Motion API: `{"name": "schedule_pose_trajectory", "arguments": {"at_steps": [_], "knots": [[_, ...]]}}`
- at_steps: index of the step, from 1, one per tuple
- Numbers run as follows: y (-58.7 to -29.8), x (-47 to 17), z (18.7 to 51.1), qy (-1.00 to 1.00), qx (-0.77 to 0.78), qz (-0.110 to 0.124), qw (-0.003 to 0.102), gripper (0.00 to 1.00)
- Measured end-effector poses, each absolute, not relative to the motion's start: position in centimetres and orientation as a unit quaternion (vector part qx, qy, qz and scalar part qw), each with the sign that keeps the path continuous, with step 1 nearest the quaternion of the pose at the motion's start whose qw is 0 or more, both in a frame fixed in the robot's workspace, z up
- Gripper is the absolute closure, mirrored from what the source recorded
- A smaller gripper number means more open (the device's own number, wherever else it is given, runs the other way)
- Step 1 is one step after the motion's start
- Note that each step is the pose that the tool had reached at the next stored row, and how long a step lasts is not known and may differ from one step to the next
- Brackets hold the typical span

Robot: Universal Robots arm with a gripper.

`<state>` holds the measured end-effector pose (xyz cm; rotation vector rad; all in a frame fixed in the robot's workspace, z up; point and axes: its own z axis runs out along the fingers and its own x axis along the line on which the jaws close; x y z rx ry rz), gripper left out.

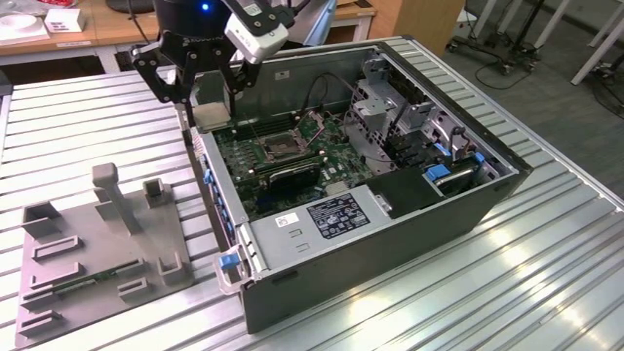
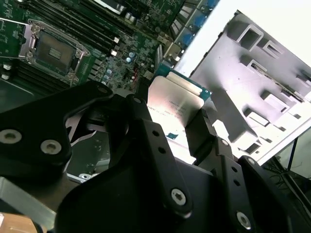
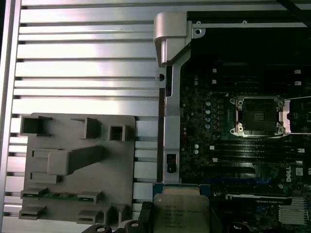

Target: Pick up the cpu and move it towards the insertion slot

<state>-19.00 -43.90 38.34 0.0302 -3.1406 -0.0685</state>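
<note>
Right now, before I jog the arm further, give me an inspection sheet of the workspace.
Surface: slatted metal table, carrying the open computer case.
Job's things: cpu held in the tool, above the case's edge; insertion slot open and bare on the motherboard.
Clutter: grey parts fixture beside the case, a green circuit strip in it.
Tool: tool shut on the cpu.
Cables: dark wires inside the case.
Surroundings: desks and a carpeted floor beyond.

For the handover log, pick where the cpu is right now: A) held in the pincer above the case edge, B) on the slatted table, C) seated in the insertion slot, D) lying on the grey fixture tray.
A: the pincer is shut on the cpu, and the insertion slot sits open and unfilled.
</note>
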Motion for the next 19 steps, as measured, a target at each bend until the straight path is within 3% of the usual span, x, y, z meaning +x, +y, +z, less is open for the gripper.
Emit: {"name": "schedule_pose_trajectory", "arguments": {"at_steps": [19], "knots": [[-43.9, -17.8, 38.3, -1.000, 0.010, -0.022, 0.000, 0.45]]}}
